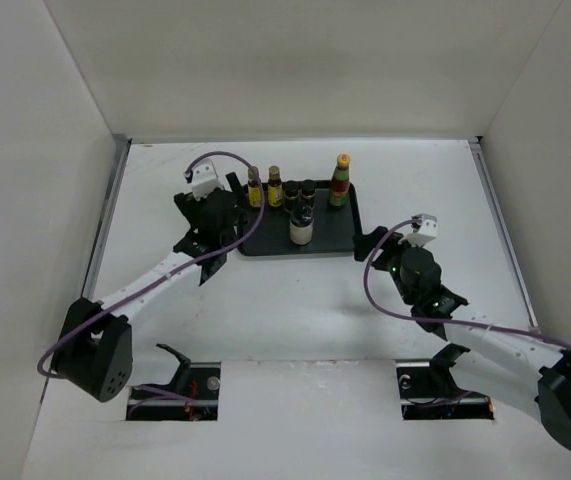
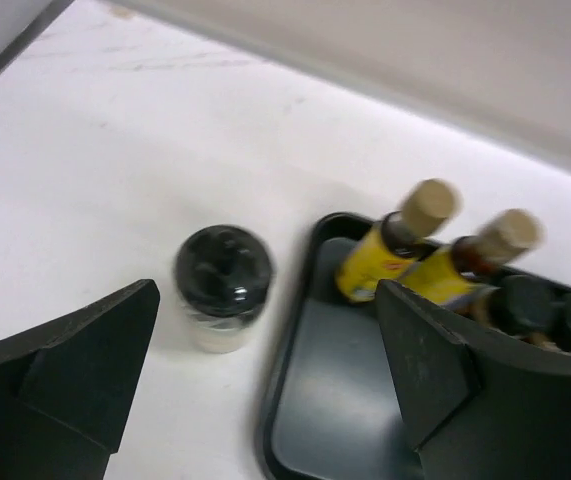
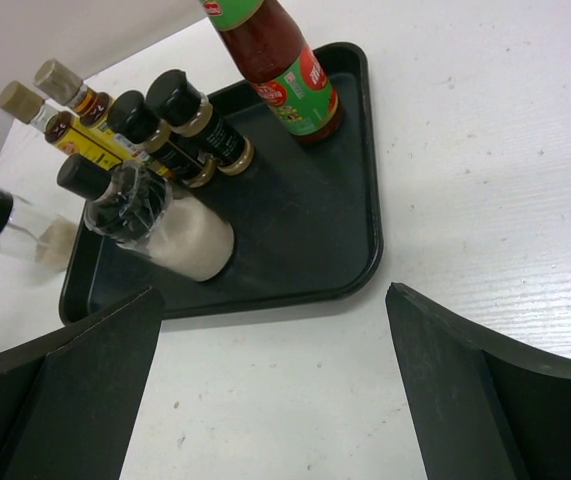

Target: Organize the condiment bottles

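A black tray (image 1: 340, 235) holds two yellow-labelled tan-capped bottles (image 1: 254, 188), two dark black-capped bottles (image 1: 300, 192), a taller red bottle with a green band (image 1: 340, 182) and a squat cream jar (image 1: 301, 228). The second cream jar (image 2: 223, 288) stands on the table just left of the tray's edge (image 2: 295, 330); it also shows in the right wrist view (image 3: 5, 225). My left gripper (image 2: 265, 370) is open and empty, above the tray's left edge and this jar. My right gripper (image 3: 275, 380) is open and empty, over the table near the tray's front right corner (image 3: 365, 250).
White walls enclose the table on the left, back and right. The left arm (image 1: 155, 275) reaches in from the near left and the right arm (image 1: 485, 335) from the near right, each with a purple cable.
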You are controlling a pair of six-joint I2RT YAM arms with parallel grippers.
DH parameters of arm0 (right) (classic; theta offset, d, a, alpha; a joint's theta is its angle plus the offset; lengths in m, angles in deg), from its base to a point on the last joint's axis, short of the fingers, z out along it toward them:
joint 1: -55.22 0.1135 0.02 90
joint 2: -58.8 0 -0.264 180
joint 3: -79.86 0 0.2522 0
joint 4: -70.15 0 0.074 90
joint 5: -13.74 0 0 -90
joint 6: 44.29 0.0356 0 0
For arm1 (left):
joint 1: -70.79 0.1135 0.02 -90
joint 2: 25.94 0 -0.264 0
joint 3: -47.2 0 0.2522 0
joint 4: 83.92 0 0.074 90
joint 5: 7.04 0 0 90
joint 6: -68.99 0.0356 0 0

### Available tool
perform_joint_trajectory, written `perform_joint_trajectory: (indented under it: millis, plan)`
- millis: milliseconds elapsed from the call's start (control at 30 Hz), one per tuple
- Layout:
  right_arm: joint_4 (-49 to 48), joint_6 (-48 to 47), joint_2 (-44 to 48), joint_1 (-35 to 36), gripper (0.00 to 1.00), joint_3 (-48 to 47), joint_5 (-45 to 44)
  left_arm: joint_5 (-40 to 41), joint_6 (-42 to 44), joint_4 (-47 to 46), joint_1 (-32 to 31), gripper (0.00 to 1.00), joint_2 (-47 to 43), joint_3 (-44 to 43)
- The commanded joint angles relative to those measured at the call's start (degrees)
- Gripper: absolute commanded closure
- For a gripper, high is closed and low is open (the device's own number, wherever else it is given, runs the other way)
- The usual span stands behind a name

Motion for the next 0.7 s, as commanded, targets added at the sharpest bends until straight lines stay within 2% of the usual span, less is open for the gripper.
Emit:
perform_joint_trajectory:
  millis: [0,133,233,467,600,667]
  plan:
    - [-4.02,0.36,-0.62,-0.05,0.00,-0.21,0.06,-4.59,-2.60,3.56,2.74,0.09,2.22,1.40]
    - [-4.02,-0.17,-0.71,0.39,0.00,-0.64,0.15,-6.19,-2.07,-1.89,3.72,0.09,6.08,0.96]
    - [-4.02,-0.26,-2.20,0.39,0.00,-0.91,0.32,-6.63,-1.37,-2.17,5.03,0.09,10.04,-1.41]
    - [-4.19,-0.26,-3.44,0.74,0.00,-1.26,1.64,-0.84,-0.66,-3.92,6.44,0.12,14.97,-3.61]
    - [-4.37,-0.69,-3.53,0.92,0.00,-1.52,1.64,-1.18,0.30,-7.78,7.84,0.13,18.30,-4.31]
    - [-4.46,-0.52,-4.23,0.92,0.00,-1.52,1.90,-2.06,0.57,-8.67,8.20,0.16,19.88,-5.19]
